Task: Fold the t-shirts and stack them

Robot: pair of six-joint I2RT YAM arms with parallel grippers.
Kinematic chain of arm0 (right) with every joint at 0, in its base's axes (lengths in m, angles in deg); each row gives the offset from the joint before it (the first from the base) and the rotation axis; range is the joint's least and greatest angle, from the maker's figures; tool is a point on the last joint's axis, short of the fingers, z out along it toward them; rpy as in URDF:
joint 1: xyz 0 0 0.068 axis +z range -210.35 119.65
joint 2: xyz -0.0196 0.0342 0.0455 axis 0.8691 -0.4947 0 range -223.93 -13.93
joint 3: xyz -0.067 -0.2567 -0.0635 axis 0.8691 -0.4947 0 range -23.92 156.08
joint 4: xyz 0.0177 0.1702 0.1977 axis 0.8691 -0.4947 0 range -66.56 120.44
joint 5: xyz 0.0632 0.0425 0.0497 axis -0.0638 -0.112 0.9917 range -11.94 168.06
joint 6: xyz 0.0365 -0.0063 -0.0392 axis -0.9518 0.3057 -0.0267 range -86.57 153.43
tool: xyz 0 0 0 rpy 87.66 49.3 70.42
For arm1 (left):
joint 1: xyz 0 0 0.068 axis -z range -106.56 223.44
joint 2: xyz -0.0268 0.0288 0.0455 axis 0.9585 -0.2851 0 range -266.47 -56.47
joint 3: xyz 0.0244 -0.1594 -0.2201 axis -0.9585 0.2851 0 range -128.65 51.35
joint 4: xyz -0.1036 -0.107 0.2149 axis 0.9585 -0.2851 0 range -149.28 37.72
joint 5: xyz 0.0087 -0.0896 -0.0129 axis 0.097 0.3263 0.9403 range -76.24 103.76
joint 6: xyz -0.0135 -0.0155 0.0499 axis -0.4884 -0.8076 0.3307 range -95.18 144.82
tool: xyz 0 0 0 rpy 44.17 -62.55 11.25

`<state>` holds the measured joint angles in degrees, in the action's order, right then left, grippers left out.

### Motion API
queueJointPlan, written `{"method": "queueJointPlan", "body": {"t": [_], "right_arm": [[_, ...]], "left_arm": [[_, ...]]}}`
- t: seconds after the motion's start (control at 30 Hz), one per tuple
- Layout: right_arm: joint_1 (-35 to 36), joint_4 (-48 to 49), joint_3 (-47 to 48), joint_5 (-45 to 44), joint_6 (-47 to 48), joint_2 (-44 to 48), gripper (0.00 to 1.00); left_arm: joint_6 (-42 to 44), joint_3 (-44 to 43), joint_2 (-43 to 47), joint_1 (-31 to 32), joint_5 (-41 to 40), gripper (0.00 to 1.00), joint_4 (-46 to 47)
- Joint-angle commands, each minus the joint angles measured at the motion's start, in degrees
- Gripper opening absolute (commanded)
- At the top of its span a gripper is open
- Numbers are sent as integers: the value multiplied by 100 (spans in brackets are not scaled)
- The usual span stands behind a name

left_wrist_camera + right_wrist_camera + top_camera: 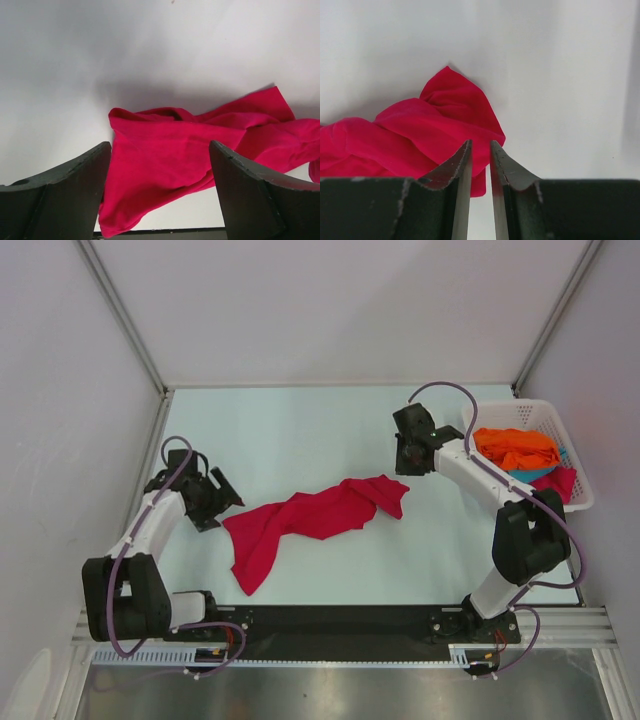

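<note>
A crimson red t-shirt (310, 515) lies crumpled and stretched out across the middle of the table. It also shows in the left wrist view (165, 160) and in the right wrist view (420, 130). My left gripper (215, 498) is open and empty, just left of the shirt's left end; its jaws (160, 147) frame the cloth without touching it. My right gripper (405, 455) hovers just past the shirt's right end, with its jaws (481, 142) nearly closed on nothing. An orange t-shirt (515, 447) lies on a teal one (537, 475) in the basket.
The white slatted basket (583, 465) stands at the right edge of the table, with more red cloth (560, 483) at its near corner. White walls close in the table on the left, back and right. A black rail runs along the near edge.
</note>
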<state>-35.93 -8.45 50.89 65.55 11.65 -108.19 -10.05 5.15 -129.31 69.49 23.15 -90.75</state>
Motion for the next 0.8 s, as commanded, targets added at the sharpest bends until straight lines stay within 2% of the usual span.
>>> {"method": "queueJointPlan", "body": {"t": [0.0, 0.23, 0.4, 0.5, 0.57, 0.6, 0.63, 0.67, 0.77], "right_arm": [[-26, 75, -27, 12, 60, 197, 24], [-26, 31, -19, -32, 86, 232, 24], [-26, 5, -19, -41, 86, 232, 24], [-26, -13, -10, -41, 86, 233, 24], [-26, -30, -1, -41, 86, 215, 24], [-26, -22, -1, -49, 86, 224, 24], [-26, -22, -1, -49, 78, 224, 24], [-26, -22, -1, -49, 69, 224, 24], [-17, -39, -1, -41, 60, 215, 24]], "left_arm": [[60, 137, 182, -80, 353, 83, 244], [16, 523, 209, -106, 397, 82, 464], [7, 647, 209, -185, 441, 72, 561], [16, 682, 182, -221, 485, 58, 622], [7, 691, 156, -230, 520, 44, 649], [7, 699, 147, -230, 538, 35, 666], [7, 700, 121, -238, 538, 21, 684], [7, 691, 103, -247, 547, 14, 684], [16, 699, 59, -230, 599, 10, 728]]}}
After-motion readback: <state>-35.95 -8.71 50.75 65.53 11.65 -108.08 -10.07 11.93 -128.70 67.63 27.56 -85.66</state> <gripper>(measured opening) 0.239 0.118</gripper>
